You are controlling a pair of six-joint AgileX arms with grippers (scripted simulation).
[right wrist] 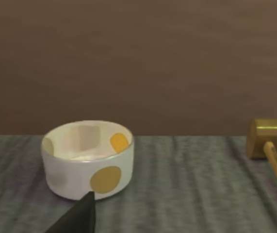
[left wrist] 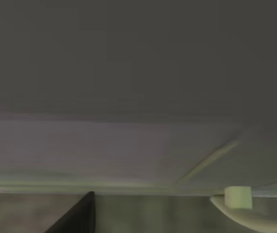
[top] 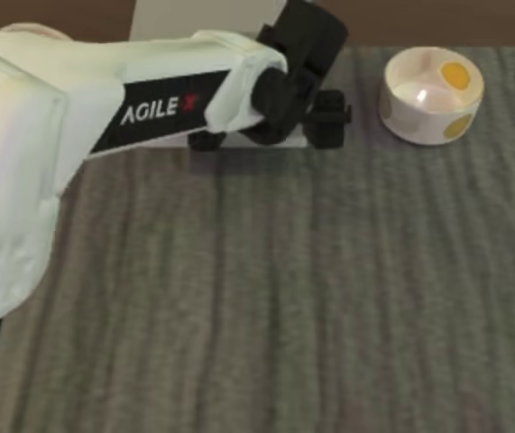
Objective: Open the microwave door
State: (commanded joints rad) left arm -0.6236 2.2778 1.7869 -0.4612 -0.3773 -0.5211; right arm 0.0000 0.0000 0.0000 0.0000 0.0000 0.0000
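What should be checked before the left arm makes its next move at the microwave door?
1. Left gripper at the boxy silver-grey microwave: ok, it sits at the microwave's front edge at the far side of the table.
2. Grip on the microwave door: cannot tell, the arm covers the front in the top view and the left wrist view shows only a grey surface close up.
3. Door open or closed: cannot tell.
4. Round white bowl with yellow spots clear of the gripper: ok, it stands apart to the right.
5. Right arm out of the way: ok, it is out of the top view; its wrist view faces the bowl and a brass-headed wooden-handled hammer.
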